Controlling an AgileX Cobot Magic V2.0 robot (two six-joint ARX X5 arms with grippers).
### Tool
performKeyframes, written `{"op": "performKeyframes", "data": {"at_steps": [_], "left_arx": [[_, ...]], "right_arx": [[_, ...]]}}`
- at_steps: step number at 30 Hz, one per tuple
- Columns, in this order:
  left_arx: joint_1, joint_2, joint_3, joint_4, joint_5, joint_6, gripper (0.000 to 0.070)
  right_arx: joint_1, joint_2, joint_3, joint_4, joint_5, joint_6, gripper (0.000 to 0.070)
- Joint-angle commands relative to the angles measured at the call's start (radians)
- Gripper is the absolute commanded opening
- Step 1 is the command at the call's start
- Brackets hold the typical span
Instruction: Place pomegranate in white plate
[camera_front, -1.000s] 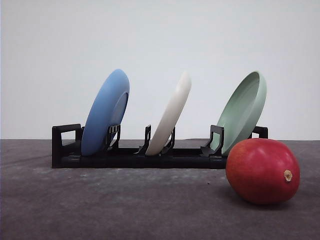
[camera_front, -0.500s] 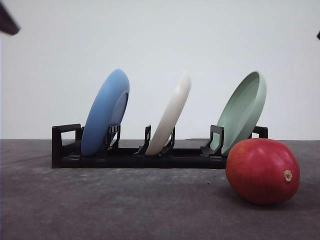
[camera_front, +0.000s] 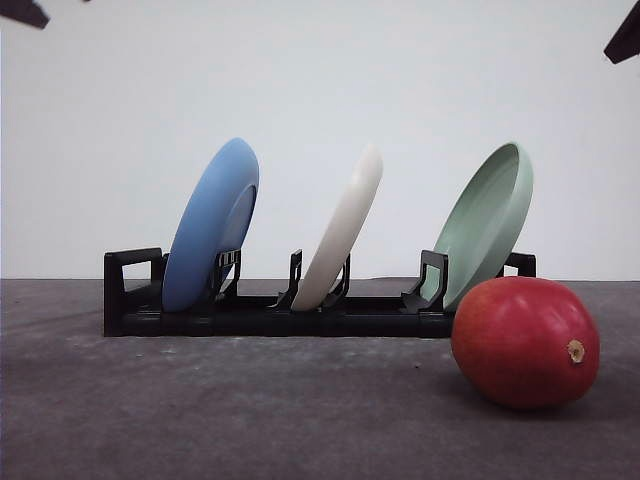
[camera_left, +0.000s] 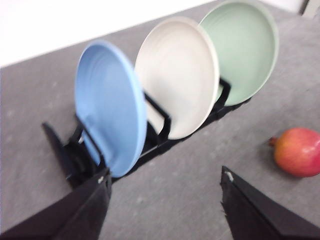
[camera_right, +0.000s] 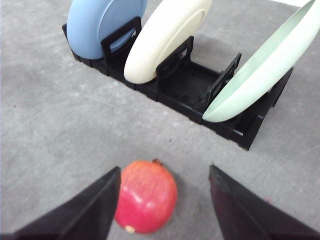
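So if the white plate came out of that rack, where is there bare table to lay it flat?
The widest bare stretch of grey table lies in front of the black rack, left of the pomegranate. It is crowded at the rack, where the blue plate, white plate and pale green plate lean in their slots, and the pomegranate sits just before the green one.
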Motion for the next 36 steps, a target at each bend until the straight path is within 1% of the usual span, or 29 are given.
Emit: {"op": "performKeyframes", "data": {"at_steps": [1,6,12,18,24,26,30,36], "left_arx": [[-0.021,0.014,0.016,0.021,0.004,0.01,0.043],[-0.098,0.082,0.016,0.109,0.003,0.01,0.043],[-0.185,0.25,0.016,0.293,-0.012,0.008,0.043],[-0.266,0.441,0.016,0.508,-0.09,-0.009,0.0429],[-0.341,0.607,0.024,0.689,-0.202,-0.066,0.0418],[-0.364,0.667,0.044,0.709,-0.248,-0.069,0.0418],[-0.395,0.778,0.105,0.711,-0.332,-0.069,0.0418],[-0.399,0.928,0.212,0.712,-0.41,-0.094,0.0414]], "right_arx": [[0.006,0.003,0.019,0.019,0.0,-0.004,0.0372],[0.006,0.003,0.019,0.03,0.0,-0.003,0.0371],[0.006,0.003,0.019,0.031,0.0,0.0,0.0371],[0.006,0.003,0.019,0.03,0.0,0.0,0.0371],[0.006,0.003,0.019,0.031,0.0,0.0,0.0371],[0.006,0.003,0.019,0.031,0.0,0.0,0.0371],[0.006,0.003,0.019,0.031,0.0,0.0,0.0371],[0.006,0.003,0.019,0.03,0.0,0.0,0.0371]]}}
